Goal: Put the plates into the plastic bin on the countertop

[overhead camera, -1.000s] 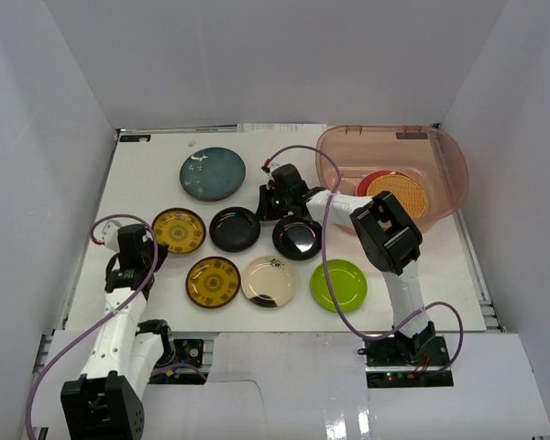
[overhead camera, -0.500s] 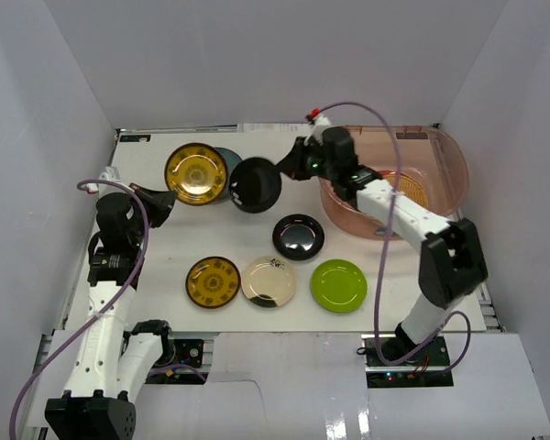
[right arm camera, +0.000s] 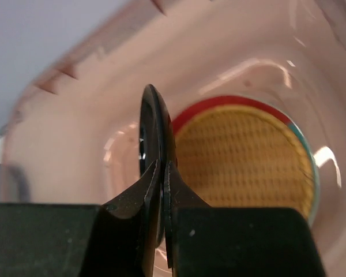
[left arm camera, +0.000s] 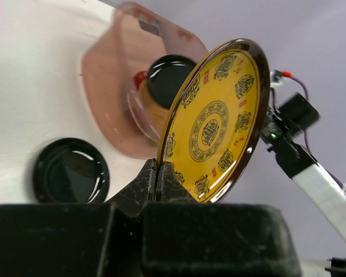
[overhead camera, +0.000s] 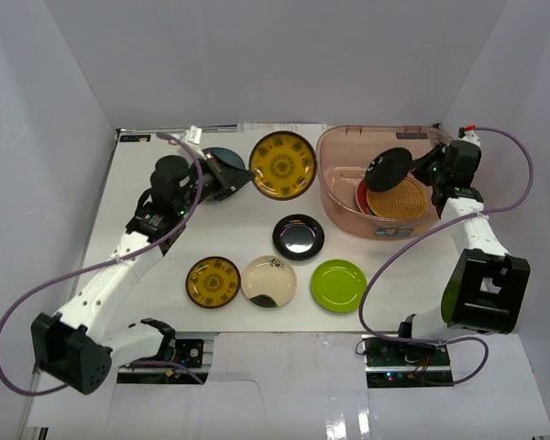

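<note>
My left gripper (overhead camera: 243, 174) is shut on the rim of a yellow-brown patterned plate (overhead camera: 281, 166) and holds it tilted in the air, left of the plastic bin (overhead camera: 385, 130). In the left wrist view the plate (left arm camera: 213, 124) stands on edge between the fingers of the gripper (left arm camera: 160, 173). My right gripper (overhead camera: 420, 172) is shut on a glossy black plate (overhead camera: 390, 169) and holds it over the bin. The right wrist view shows this plate (right arm camera: 155, 133) edge-on in the gripper (right arm camera: 163, 173), above a woven tan plate (right arm camera: 242, 156) that lies on a red plate (right arm camera: 219, 107).
On the white countertop (overhead camera: 156, 266) lie a black plate (overhead camera: 298, 236), a second yellow-brown plate (overhead camera: 213, 280), a cream plate (overhead camera: 269, 280) and a lime green plate (overhead camera: 338, 284). A teal plate (overhead camera: 222, 158) is mostly hidden behind my left gripper. White walls surround the table.
My left gripper carried the yellow-brown plate to the right, toward the bin. My right gripper carried the black plate from left of the bin to over its inside.
</note>
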`<state>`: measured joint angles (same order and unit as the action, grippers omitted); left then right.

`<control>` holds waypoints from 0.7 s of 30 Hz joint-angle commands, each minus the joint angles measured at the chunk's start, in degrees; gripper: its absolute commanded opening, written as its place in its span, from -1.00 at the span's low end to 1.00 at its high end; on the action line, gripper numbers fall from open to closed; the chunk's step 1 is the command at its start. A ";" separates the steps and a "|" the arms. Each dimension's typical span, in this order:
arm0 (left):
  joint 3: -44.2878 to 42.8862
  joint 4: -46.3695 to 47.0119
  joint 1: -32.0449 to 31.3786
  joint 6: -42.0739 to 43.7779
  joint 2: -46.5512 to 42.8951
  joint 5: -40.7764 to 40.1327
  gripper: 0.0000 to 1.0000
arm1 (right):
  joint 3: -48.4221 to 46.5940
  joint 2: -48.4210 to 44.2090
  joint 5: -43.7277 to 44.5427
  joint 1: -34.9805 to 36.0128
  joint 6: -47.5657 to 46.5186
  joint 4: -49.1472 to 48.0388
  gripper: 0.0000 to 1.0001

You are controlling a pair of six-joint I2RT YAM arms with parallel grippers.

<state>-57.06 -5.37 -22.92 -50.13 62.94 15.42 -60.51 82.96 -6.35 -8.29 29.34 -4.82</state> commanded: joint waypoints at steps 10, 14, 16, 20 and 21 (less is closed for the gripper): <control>-30.90 2.82 -16.45 4.87 32.91 -4.43 -1.00 | 0.75 -1.47 3.64 -2.86 -0.52 2.79 0.47; -40.57 1.15 -18.47 3.98 43.11 -4.95 -1.00 | -2.85 -7.96 1.52 -5.15 1.67 4.29 0.55; -48.30 -1.13 -20.23 4.42 49.98 -5.75 -1.00 | -4.00 -12.46 0.82 -7.08 3.25 4.38 0.38; -65.16 -8.84 -23.39 5.39 63.16 -6.37 -1.00 | -6.11 -19.13 -2.96 -8.40 4.58 4.73 -0.35; -72.25 -10.26 -23.84 5.48 65.71 -6.63 -1.00 | -5.85 -20.45 -3.84 -8.40 5.02 4.73 -0.48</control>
<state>-115.98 -9.32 -43.79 -45.69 123.48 9.67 -63.77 66.57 -6.22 -16.82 32.45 1.54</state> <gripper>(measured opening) 0.012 0.301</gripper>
